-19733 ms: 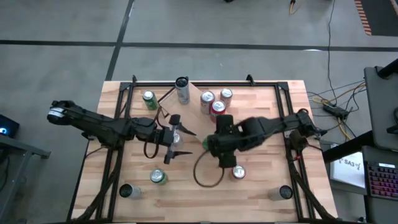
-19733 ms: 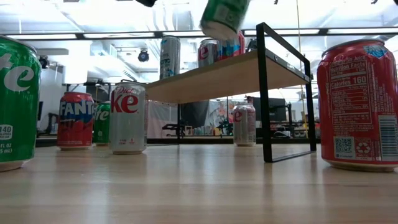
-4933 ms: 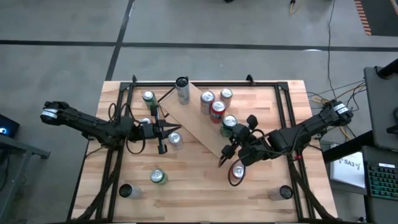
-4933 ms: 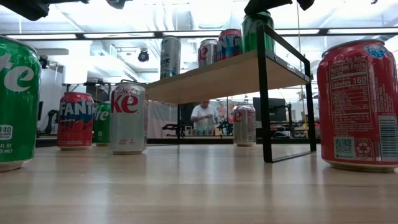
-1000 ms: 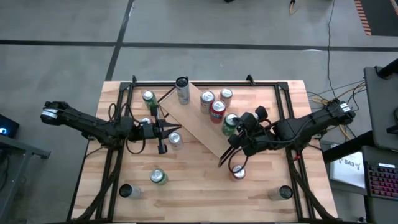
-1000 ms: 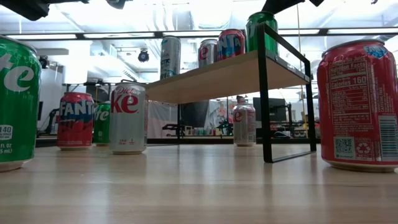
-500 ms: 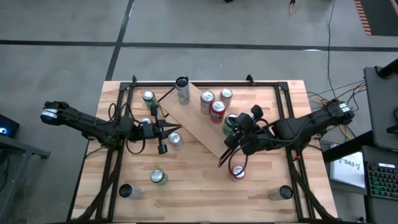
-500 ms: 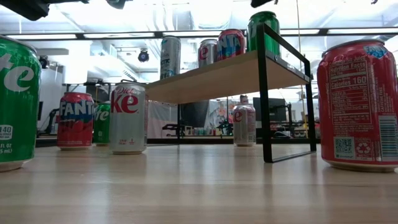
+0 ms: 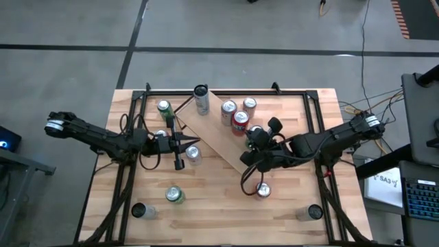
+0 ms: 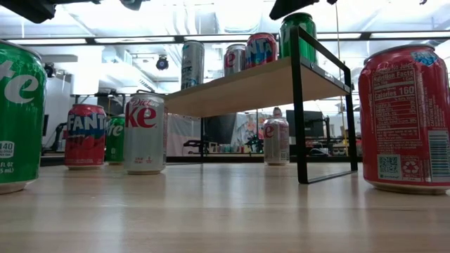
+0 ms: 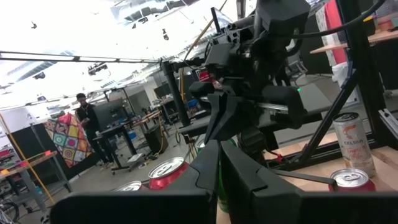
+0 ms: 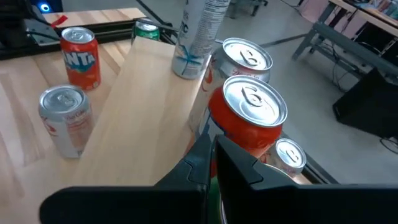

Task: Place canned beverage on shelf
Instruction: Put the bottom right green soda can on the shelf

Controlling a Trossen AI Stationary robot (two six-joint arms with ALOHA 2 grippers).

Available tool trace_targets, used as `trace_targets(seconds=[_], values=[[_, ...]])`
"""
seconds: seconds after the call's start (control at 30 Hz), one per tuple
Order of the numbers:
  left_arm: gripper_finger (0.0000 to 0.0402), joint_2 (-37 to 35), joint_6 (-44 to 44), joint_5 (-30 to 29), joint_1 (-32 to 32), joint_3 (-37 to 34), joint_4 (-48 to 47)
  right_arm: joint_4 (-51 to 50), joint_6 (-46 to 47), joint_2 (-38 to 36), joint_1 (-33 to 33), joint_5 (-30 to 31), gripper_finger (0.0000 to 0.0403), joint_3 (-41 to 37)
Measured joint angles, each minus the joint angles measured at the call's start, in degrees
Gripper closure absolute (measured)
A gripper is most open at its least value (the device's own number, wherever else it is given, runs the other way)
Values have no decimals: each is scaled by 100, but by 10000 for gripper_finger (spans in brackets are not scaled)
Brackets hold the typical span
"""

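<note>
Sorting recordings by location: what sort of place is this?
Probably a robotics lab or workshop: a plank table on bare concrete floor, workbenches behind, and a keyboard at a side desk.

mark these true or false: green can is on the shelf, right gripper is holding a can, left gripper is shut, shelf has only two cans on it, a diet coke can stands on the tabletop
The green can stands on the shelf: true.
The right gripper is holding a can: false. It is shut and empty, just above the green can at the shelf's end.
The left gripper is shut: true. It holds nothing and waits over the table's left half.
The shelf has only two cans on it: false. At least five show in the high view, among them a tall silver can at the far end.
A Diet Coke can stands on the tabletop: true.
</note>
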Motion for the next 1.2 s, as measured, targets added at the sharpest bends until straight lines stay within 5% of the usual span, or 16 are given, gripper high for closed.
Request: trace_targets(seconds=[1.2], values=[[401, 0, 0, 0, 0, 0, -19, -851, 606, -61, 15, 39, 390, -11]])
